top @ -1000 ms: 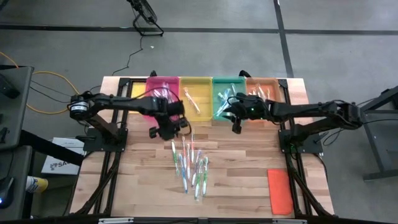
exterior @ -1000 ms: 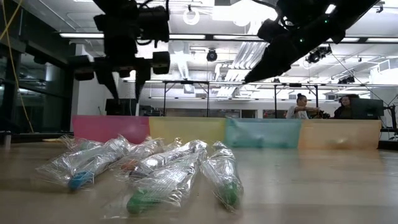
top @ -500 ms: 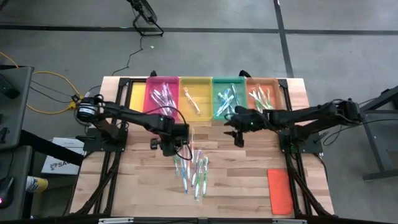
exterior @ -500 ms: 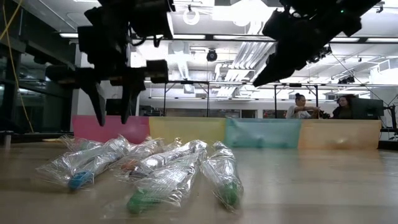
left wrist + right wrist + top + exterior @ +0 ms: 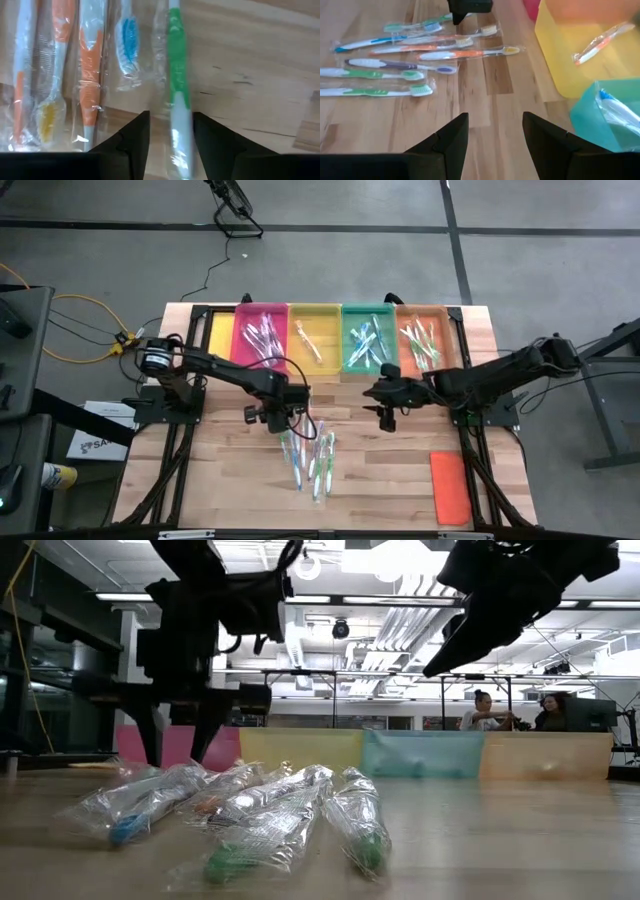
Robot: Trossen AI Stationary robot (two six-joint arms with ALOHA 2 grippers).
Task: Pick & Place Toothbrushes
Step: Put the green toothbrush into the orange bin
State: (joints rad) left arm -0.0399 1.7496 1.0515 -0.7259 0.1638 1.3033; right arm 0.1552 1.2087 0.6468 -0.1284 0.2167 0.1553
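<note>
Several wrapped toothbrushes [image 5: 308, 455] lie in a loose pile on the wooden table, with green, blue and orange handles; the low view shows them as crinkled clear packets [image 5: 250, 815]. My left gripper [image 5: 275, 416] is low over the pile's far left end, open. In the left wrist view its fingers [image 5: 171, 135] stand on either side of a green and white toothbrush [image 5: 176, 95]; whether they touch it cannot be seen. My right gripper [image 5: 385, 402] hovers open above bare table, right of the pile [image 5: 495, 132], holding nothing.
Four trays line the far edge: pink [image 5: 244, 350], yellow [image 5: 330, 325], teal [image 5: 348, 330] and orange [image 5: 440, 325], each with toothbrushes inside. A flat orange lid [image 5: 450, 486] lies near the table's near right corner. Two people sit in the room behind [image 5: 485, 710].
My left gripper has moved from in front of the pink tray toward the near edge and come down to the far end of the pile. My right gripper has drawn back from the teal tray toward the near edge, staying high above the table.
</note>
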